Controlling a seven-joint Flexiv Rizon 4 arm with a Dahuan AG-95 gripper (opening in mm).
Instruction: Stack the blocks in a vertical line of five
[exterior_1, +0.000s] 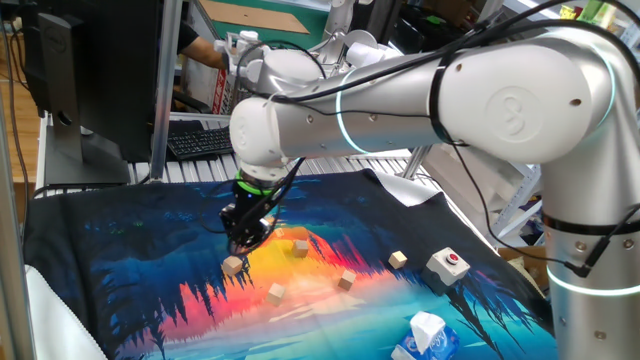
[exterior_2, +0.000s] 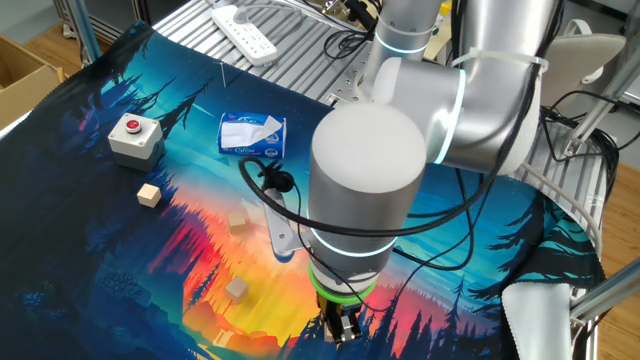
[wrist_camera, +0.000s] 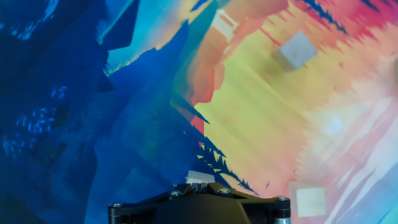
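Hand view — claw (exterior_1: 243, 240) shut, empty; blocks (exterior_1: 234, 265) scattered on mat (exterior_1: 120, 260) — button box (exterior_1: 448, 264) apart.

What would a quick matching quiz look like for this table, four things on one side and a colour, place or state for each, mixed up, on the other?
Things:
1. button box
2. tissue pack
3. gripper
4. power strip

Descriptions:
A. shut, pointing down at the cloth
B. white, on the bare metal slats
C. white with a red top
D. blue and white, lying on the cloth

Pairs: 1-C, 2-D, 3-A, 4-B
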